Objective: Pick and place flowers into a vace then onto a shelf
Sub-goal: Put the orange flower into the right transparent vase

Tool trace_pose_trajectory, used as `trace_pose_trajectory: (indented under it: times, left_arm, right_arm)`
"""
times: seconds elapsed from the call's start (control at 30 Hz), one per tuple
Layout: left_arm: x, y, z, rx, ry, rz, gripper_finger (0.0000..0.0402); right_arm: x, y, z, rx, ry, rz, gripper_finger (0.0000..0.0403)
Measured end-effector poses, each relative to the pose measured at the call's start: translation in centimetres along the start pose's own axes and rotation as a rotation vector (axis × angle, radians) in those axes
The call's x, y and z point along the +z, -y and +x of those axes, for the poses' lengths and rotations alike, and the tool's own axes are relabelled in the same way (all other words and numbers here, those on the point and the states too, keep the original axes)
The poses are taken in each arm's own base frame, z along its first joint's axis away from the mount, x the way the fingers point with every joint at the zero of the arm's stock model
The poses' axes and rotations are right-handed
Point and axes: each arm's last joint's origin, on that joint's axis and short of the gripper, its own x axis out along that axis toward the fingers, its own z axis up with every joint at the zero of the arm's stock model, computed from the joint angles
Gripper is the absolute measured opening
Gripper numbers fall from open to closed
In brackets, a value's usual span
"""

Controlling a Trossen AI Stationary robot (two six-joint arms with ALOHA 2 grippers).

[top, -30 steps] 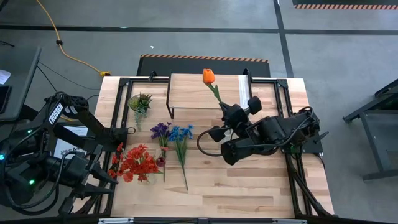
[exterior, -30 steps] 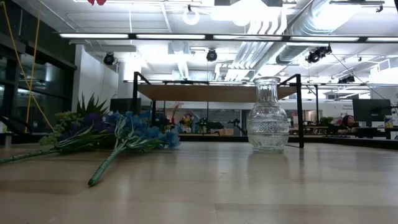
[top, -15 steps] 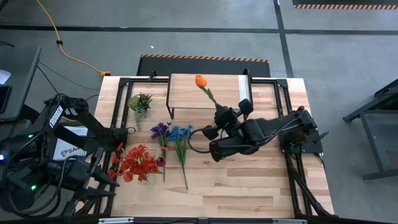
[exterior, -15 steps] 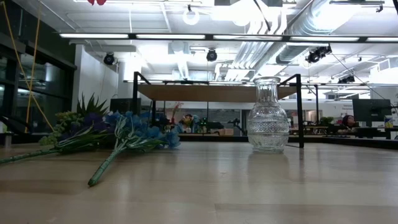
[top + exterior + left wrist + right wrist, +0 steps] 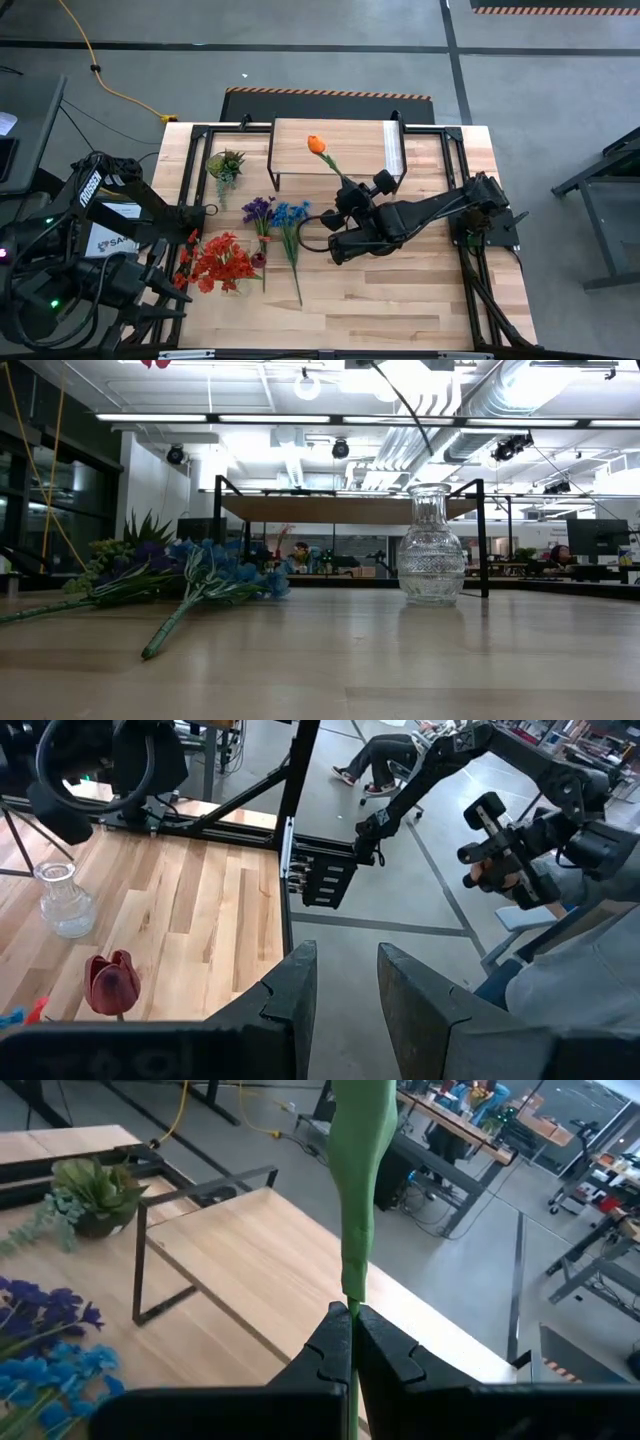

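Right gripper (image 5: 347, 193) over the middle of the light wooden tabletop (image 5: 400, 290), just in front of the low light-wood shelf on thin black legs (image 5: 350, 160); jaws clamped together on the green stem of the orange-bloomed artificial flower (image 5: 317, 144). Stem slanting up and away from the fingers, bloom hanging over the shelf's board. In the right wrist view, the green stem (image 5: 357, 1190) rising straight out from between the two dark closed fingers (image 5: 330, 1355).

Left gripper (image 5: 340, 1010) off the tabletop's left edge, well apart from the shelf; jaws slightly apart with nothing between them, one dark red bloom (image 5: 110, 984) standing upright above the wood, off to the left in the left wrist view.

Remaining flowers on the tabletop, left of the shelf's front: red-bloomed bunch (image 5: 222, 262) upright nearest the left edge, purple stem (image 5: 259, 212) and blue stem (image 5: 291, 216) flat side by side nearer the shelf. Small green spiky plant (image 5: 225, 163) just beside the shelf's left end.

Clear patterned glass vase (image 5: 430, 559) upright on the tabletop in front of the shelf in the low view, holding nothing; hidden under the right arm in the high view.
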Motion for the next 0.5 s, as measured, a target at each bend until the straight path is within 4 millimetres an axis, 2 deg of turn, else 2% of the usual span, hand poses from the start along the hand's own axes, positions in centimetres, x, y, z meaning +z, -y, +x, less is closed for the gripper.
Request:
trace_pose_trajectory:
  times: [0.5]
  left_arm:
    - [0.0, 0.0, 0.0, 0.001, 0.007, -0.005, 0.0143]
  right_arm:
    - [-2.5, -1.4, 1.0, -0.026, 0.023, -0.030, 0.0000]
